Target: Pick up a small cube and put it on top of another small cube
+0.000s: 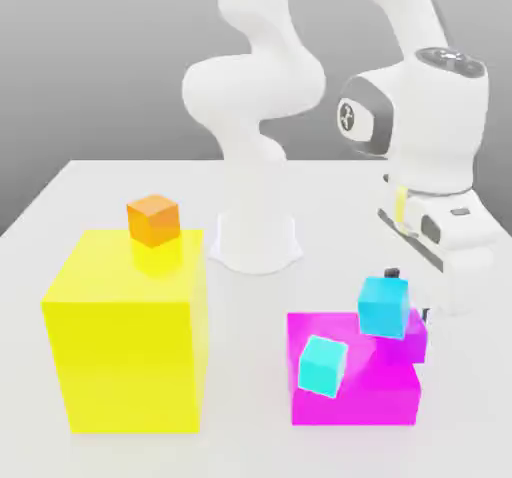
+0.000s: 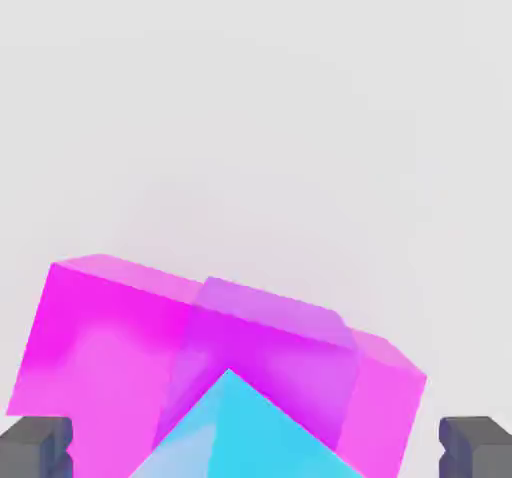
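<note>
The cyan cube (image 1: pixel 385 306) sits on the small purple cube (image 1: pixel 412 334), which rests on top of the large magenta block (image 1: pixel 350 391) at about its two o'clock corner in the exterior view. The pincer (image 2: pixel 256 444) is released: in the hand view its two dark fingertips (image 2: pixel 35 444) stand wide to either side of the cyan cube (image 2: pixel 245 436), not touching it. The stack appears placed, though the cyan cube looks turned relative to the purple cube (image 2: pixel 265 351) beneath it, so its footing is judged acceptable but not square. The step in hand is judged to be the withdrawal; it is best done by lifting straight up along the fingers' own axis, keeping the fingers spread and avoiding any sideways drift that could clip a cube corner. A paler turquoise cube (image 1: pixel 323 366) sits tilted at the front edge of the magenta block's top, at about eight o'clock from the stack, and should be left undisturbed. The counter (image 1: pixel 260 446) nearby offers room for a clean retreat.
</note>
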Controlling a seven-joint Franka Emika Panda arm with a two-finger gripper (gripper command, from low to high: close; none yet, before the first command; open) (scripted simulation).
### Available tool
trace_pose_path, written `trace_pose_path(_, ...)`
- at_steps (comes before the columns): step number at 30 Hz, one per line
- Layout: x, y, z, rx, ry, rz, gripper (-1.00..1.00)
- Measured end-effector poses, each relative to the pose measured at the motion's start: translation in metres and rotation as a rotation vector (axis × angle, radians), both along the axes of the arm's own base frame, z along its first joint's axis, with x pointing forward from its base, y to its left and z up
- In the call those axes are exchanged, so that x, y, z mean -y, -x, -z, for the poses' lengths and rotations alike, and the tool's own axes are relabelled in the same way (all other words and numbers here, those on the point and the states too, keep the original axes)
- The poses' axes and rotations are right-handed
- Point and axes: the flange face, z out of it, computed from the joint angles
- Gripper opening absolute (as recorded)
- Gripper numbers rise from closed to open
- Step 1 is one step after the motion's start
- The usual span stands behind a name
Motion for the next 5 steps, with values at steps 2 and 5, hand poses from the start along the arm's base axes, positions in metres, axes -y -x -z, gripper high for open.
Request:
trace_pose_path(2, -0.001, -0.001, -0.012, 0.000, -0.002, -0.001, 1.00)
trace_pose_path(5, -0.001, -0.001, -0.047, 0.000, -0.001, -0.001, 1.00)
